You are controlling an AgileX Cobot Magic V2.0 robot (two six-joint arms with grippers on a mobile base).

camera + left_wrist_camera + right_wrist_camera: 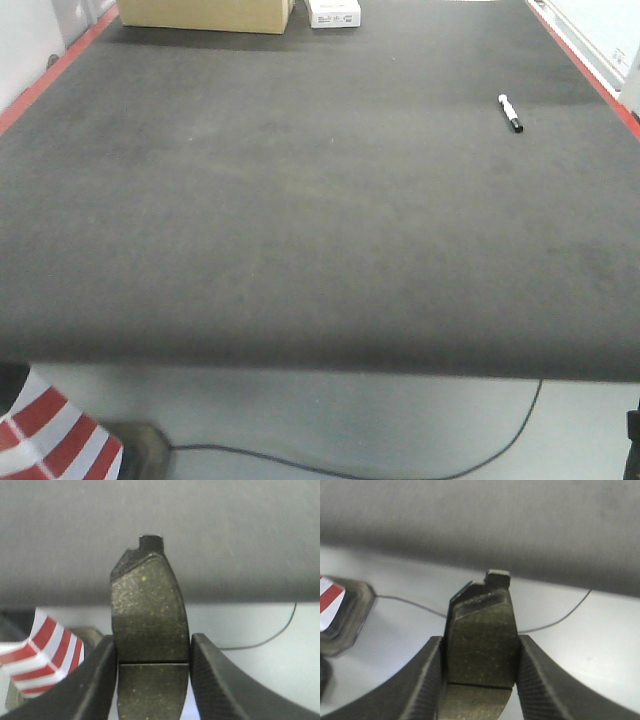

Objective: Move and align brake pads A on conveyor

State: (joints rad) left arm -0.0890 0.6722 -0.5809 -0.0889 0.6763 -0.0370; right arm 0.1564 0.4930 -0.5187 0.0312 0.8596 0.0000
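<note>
My left gripper (153, 647) is shut on a dark-grey brake pad A (148, 625). The pad stands on end between the fingers, its tab up and its groove level with the fingertips. My right gripper (480, 650) is shut on a second brake pad A (481, 640), held the same way with its tab on top. Both pads hang off the near edge of the conveyor (320, 200), whose dark belt also fills the top of the left wrist view (160, 535) and the right wrist view (480, 525). No pads lie on the belt in the front view, and neither gripper shows there.
A white marker pen (511, 113) with a black cap lies at the belt's right. A cardboard box (205, 14) and a small white box (334, 12) stand at the far edge. Red strips (55, 70) line both sides. A red-and-white striped object (50, 435) and a cable (400, 465) lie on the floor below.
</note>
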